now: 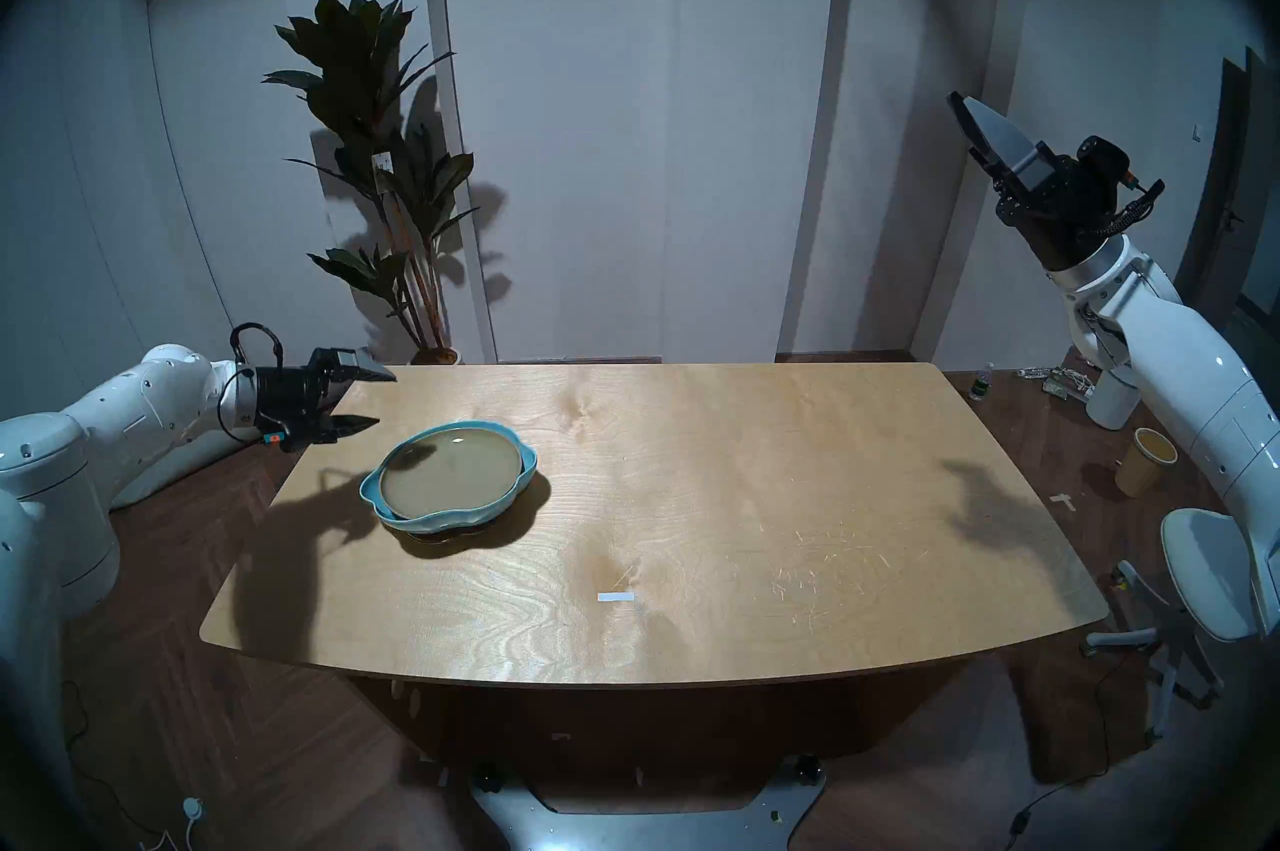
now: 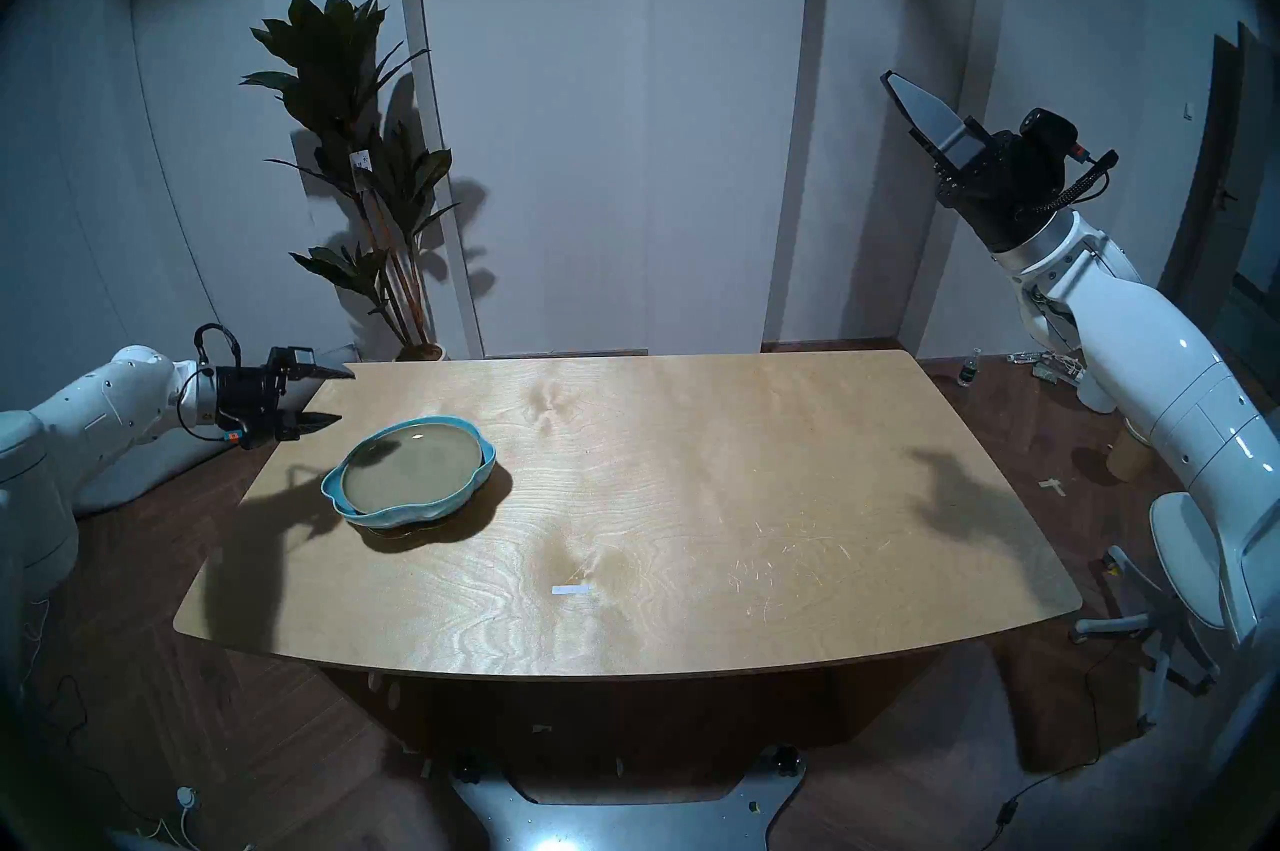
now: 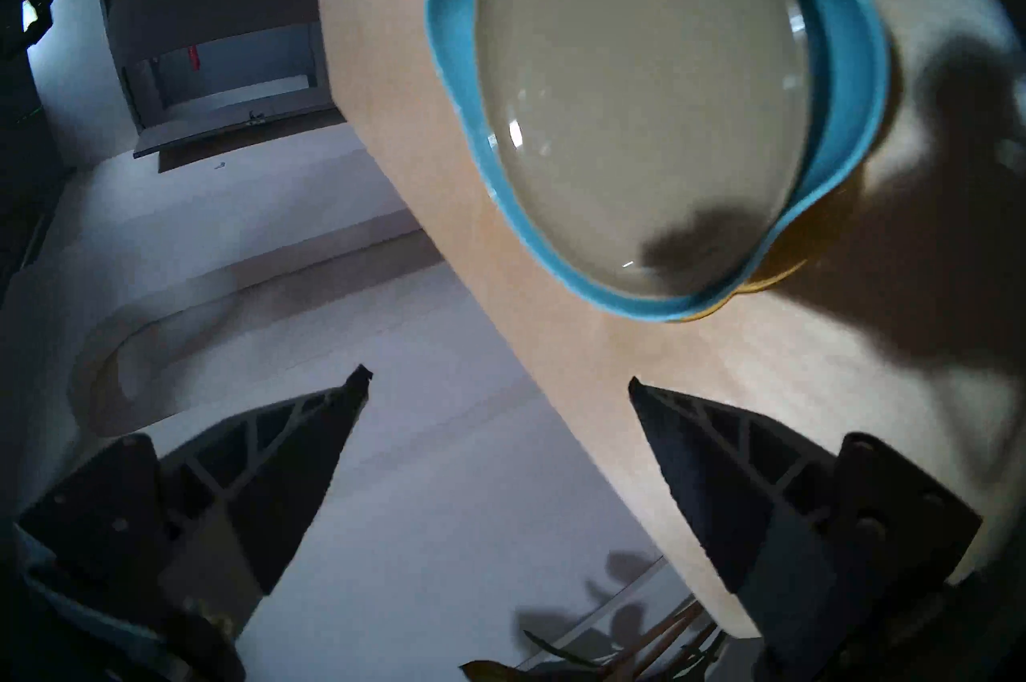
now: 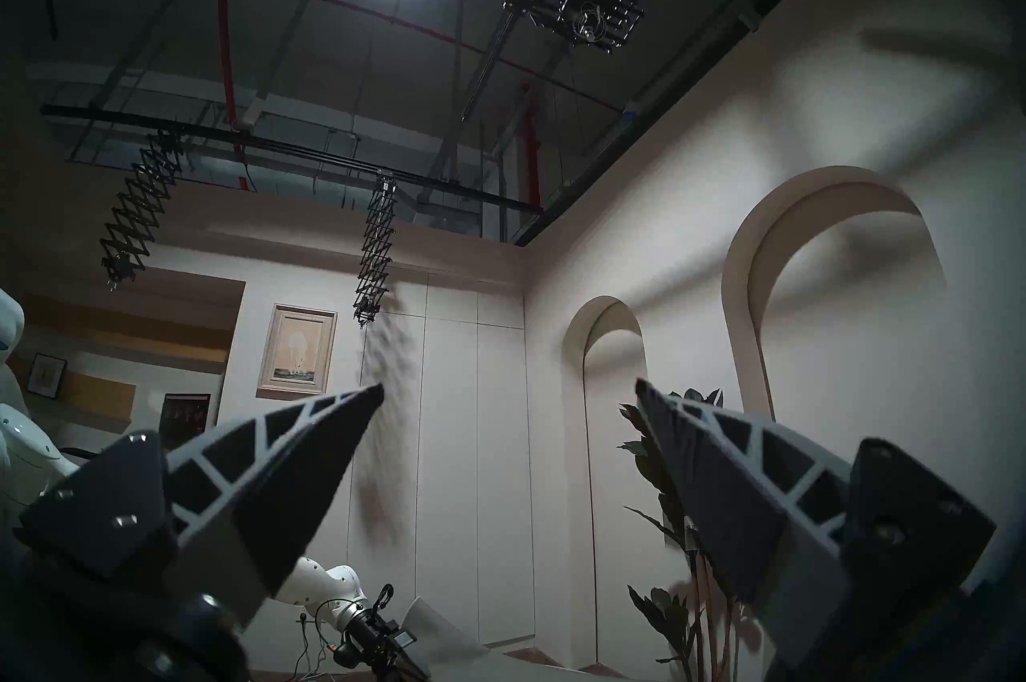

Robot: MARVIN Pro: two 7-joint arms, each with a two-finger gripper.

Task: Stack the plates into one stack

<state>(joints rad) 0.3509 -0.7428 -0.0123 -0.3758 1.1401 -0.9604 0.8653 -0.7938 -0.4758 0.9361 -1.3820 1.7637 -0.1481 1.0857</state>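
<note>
The olive-beige plate (image 1: pixel 449 470) lies inside the blue plate (image 1: pixel 526 472), and a sliver of the amber plate (image 1: pixel 443 536) shows under the blue one's near edge, so all three appear to sit in one stack on the left half of the desk (image 1: pixel 692 517). In the left wrist view the beige plate (image 3: pixel 638 98) nests a little off-centre in the blue plate (image 3: pixel 849 70), with the amber plate (image 3: pixel 777 275) peeking out beneath.

The left end effector (image 1: pixel 370 399) hangs at about ten o'clock from the stack, clear of the rims, jaws spread wide and holding nothing. The right end effector (image 4: pixel 508 398) is raised high at the far right, pointing up at the ceiling, also wide open and empty.

The stacking looks finished, so the step in hand is most likely the retreat. To do it well, the left arm should pull away toward ten o'clock and upward without dipping, keeping the lower finger off the blue rim so the glossy dishes do not slide. A white strip (image 1: pixel 616 597) lies at about five o'clock from the stack, well apart.
</note>
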